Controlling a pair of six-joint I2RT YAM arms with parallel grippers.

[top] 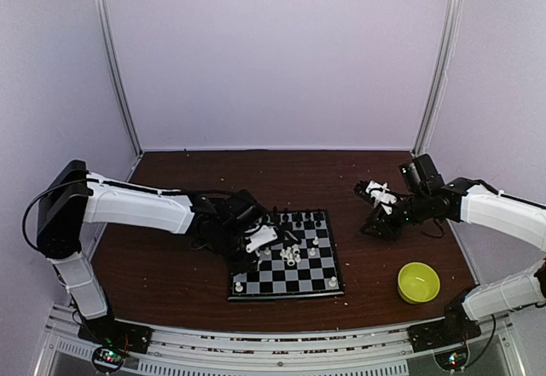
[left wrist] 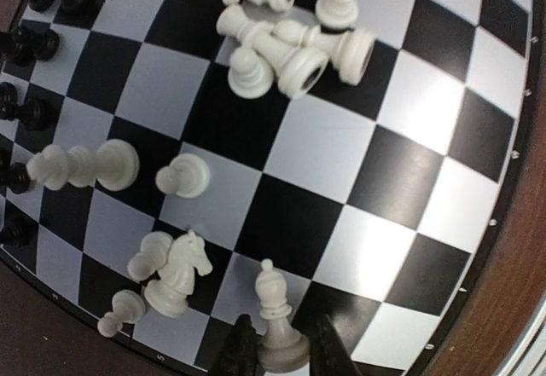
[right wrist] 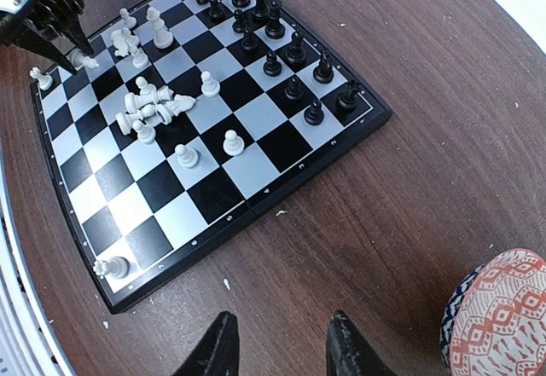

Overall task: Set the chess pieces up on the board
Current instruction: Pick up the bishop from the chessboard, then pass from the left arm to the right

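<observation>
At the left edge of the board (top: pixel 286 293), the left fingers (left wrist: pixel 241 350) pinch a tipped-over white bishop (left wrist: pixel 275 308) low at its base. It is probably light, slick plastic that tips easily. Toppled white chess pieces (left wrist: pixel 281 48) litter mid-board. Farther right, the right fingers (right wrist: pixel 220 346) hover half-open and empty over the bench (right wrist: pixel 384 205).

Pale lavender walls (top: pixel 273 52) seen on three sides, joined by metal posts (top: pixel 116 60) at rear corners. Dark brown wooden table (top: pixel 171 265) enclosed. Pale crumbs (right wrist: pixel 227 284) scattered. Slotted aluminium rail (top: pixel 281 342) mounted along near edge.
</observation>
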